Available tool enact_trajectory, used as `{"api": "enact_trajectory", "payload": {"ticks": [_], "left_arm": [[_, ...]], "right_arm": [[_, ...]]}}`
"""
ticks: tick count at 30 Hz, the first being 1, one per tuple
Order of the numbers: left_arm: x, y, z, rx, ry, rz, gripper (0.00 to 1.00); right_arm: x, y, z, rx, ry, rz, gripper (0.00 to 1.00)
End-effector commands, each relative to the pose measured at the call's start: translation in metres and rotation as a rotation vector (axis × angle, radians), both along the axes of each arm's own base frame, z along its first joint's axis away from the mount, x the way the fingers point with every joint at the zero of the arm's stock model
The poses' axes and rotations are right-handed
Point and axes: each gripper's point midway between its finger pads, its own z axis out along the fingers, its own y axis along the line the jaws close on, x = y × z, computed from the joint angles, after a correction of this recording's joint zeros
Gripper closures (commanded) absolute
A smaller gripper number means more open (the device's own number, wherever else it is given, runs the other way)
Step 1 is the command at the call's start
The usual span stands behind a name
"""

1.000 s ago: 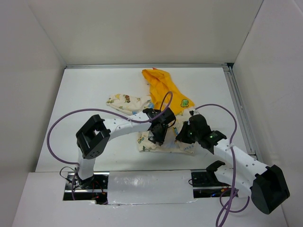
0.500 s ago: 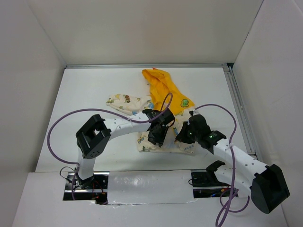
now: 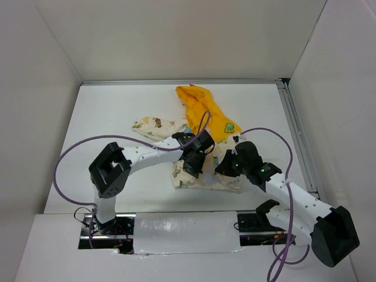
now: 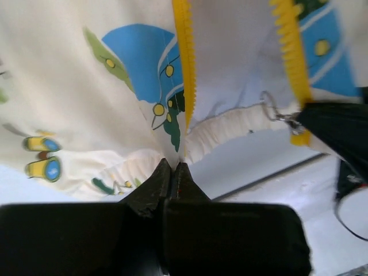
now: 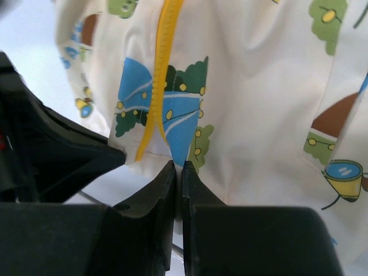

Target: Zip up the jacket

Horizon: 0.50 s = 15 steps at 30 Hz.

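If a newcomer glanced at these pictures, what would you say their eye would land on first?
The bright yellow-orange hood stands out most, at the far end of the jacket lying around the middle of the white table. Next, the left gripper and the right gripper meet at its near hem, each pinched shut on the fabric. In the left wrist view the two yellow zipper strips run apart, unzipped.

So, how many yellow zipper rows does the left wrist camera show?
2. One zipper row runs down the middle; the other zipper row is at the upper right, apart from it.
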Motion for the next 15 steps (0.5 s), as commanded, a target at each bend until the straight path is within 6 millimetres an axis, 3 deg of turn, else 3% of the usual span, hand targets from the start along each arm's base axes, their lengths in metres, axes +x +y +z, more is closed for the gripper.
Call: {"api": "enact_trajectory", "payload": {"ticks": [1,2,3,5,6,10,13,15], "left_arm": [[0.034,-0.007,0.079,-0.219,-0.151,0.054,1.00],[0.042,-0.008,0.093,-0.279,-0.174,0.063,1.00],[0.046,-0.006,0.120,-0.348,-0.222,0.065,1.00],[0.051,0.000,0.139,-0.417,-0.260,0.064,1.00],[0.053,0.001,0.166,-0.494,-0.316,0.060,1.00],[0.052,0.012,0.207,-0.608,-0.415,0.064,1.00],[0.048,0.015,0.230,-0.699,-0.485,0.039,1.00],[0.042,0.019,0.236,-0.740,-0.514,0.019,1.00]], "right_arm": [[0.022,0.018,0.051,0.127,-0.202,0.062,0.98],[0.025,0.022,0.064,0.145,-0.253,0.088,0.99],[0.026,0.026,0.076,0.171,-0.299,0.113,1.00],[0.029,0.034,0.113,0.232,-0.425,0.159,1.00],[0.031,0.037,0.135,0.250,-0.505,0.183,1.00],[0.018,0.046,0.192,0.339,-0.695,0.291,1.00],[0.006,0.049,0.219,0.404,-0.788,0.335,1.00],[0.002,0.049,0.227,0.429,-0.824,0.343,1.00]]}}
